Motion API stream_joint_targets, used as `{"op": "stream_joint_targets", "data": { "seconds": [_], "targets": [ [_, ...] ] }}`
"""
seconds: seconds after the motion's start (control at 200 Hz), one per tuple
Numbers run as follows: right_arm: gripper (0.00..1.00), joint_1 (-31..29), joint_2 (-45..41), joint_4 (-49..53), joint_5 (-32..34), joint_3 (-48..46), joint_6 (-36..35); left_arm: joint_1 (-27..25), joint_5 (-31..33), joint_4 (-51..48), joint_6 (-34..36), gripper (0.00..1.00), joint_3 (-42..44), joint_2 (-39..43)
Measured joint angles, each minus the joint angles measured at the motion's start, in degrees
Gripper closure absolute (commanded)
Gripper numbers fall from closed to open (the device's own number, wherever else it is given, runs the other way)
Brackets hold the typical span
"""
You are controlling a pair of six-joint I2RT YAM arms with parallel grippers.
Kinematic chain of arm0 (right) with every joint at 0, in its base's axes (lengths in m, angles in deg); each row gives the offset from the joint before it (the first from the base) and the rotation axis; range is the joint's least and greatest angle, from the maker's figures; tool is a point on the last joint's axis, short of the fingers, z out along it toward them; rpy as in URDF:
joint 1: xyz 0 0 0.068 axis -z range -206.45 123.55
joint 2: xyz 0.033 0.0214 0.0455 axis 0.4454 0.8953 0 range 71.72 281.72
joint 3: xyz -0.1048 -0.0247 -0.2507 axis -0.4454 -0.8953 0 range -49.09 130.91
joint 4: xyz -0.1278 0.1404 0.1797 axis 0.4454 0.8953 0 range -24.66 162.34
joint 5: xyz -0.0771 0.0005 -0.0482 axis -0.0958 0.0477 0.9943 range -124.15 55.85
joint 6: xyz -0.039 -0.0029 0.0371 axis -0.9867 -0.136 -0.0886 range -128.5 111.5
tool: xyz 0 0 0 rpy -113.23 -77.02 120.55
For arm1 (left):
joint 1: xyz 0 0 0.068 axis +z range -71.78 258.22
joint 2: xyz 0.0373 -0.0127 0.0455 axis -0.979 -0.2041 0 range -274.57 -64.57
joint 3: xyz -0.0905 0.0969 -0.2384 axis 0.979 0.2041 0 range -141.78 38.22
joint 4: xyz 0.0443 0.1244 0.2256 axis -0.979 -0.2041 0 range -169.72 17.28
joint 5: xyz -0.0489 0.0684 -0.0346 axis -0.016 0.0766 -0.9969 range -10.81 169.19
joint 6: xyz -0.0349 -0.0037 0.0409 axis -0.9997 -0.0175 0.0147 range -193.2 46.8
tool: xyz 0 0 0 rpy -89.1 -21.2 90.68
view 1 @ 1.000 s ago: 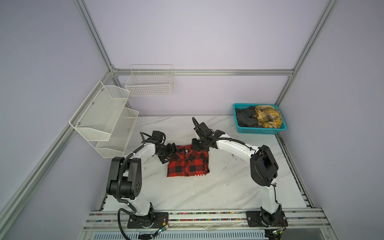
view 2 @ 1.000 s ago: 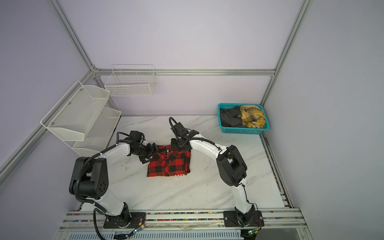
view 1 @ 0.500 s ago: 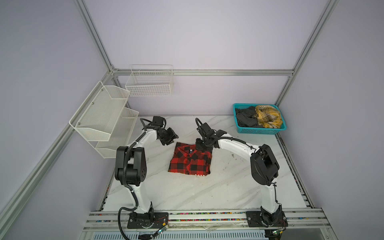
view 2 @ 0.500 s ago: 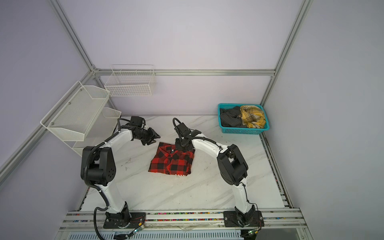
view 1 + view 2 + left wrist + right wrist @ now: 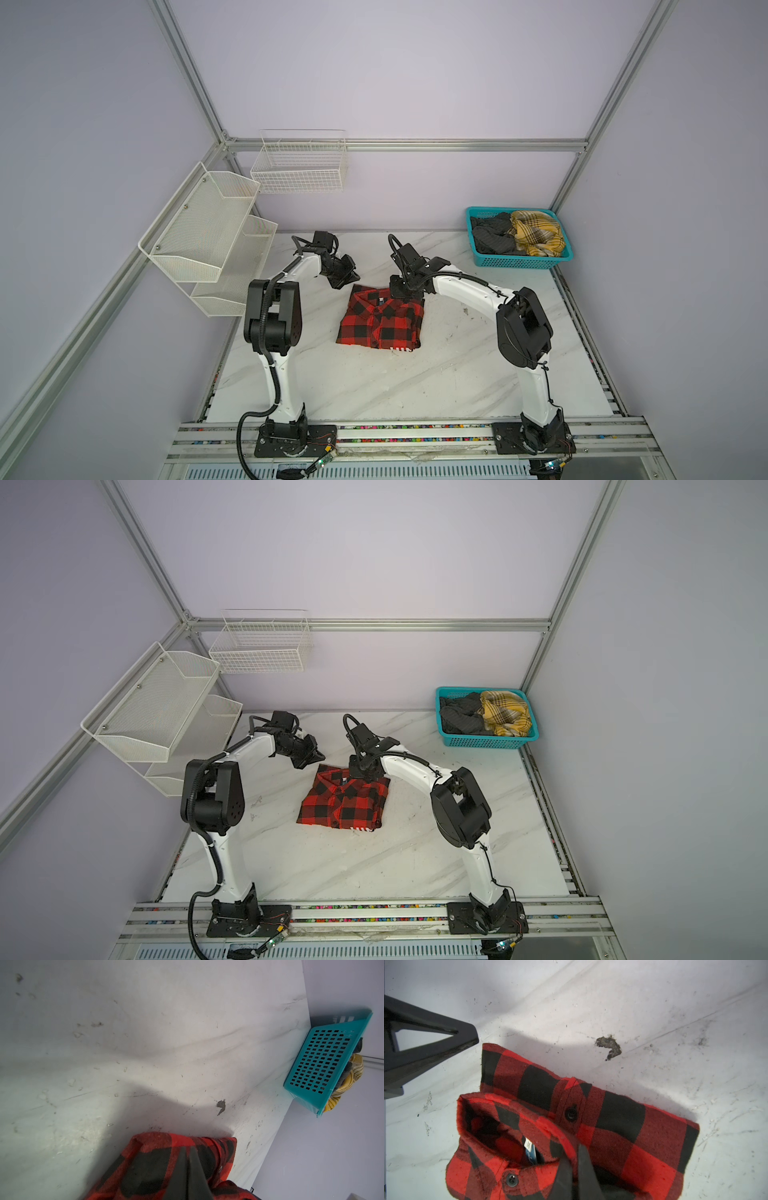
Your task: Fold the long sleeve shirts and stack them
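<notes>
1. Folded red-and-black check flannel shirt (image 5: 380, 320) lies on white marble-look bench (image 5: 415, 386), collar toward 12 o'clock.
2. Right claw (image 5: 578, 1149), together, pinches its 1 o'clock edge.
3. Right wrist view shows left claw (image 5: 470, 1039), together, clear of cloth, 11 o'clock.

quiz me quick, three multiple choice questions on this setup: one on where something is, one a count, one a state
1. Where does the yellow plaid shirt lie?
A) in the blue-green basket
B) in a drawer
C) on the floor

2. How many shirts show in the basket?
A) one
B) two
C) four

3. How is the red checked shirt?
A) hanging up
B) crumpled in a heap
C) folded flat on the table

Answers:
1 A: it sits in the basket beside the dark grey shirt.
2 B: only the yellow one and the grey one show.
3 C: it lies as a neat rectangle, with the right hand shut on its cloth near the collar.
</notes>
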Motion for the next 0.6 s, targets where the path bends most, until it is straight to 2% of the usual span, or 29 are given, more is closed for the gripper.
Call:
{"op": "stream_joint_targets", "data": {
  "seconds": [0.335, 0.6],
  "targets": [
    [1.00, -0.02, -0.04, 0.02, 1.53, -1.14, 0.72, 0.00, 0.50, 0.07, 3.34, 1.00, 4.37, -3.96],
    [1.00, 0.68, -1.53, -0.02, 5.22, -1.60, 4.94, 0.04, 0.00, 2.16, 6.03, 1.00, 7.87, -2.36]
  ]
}}
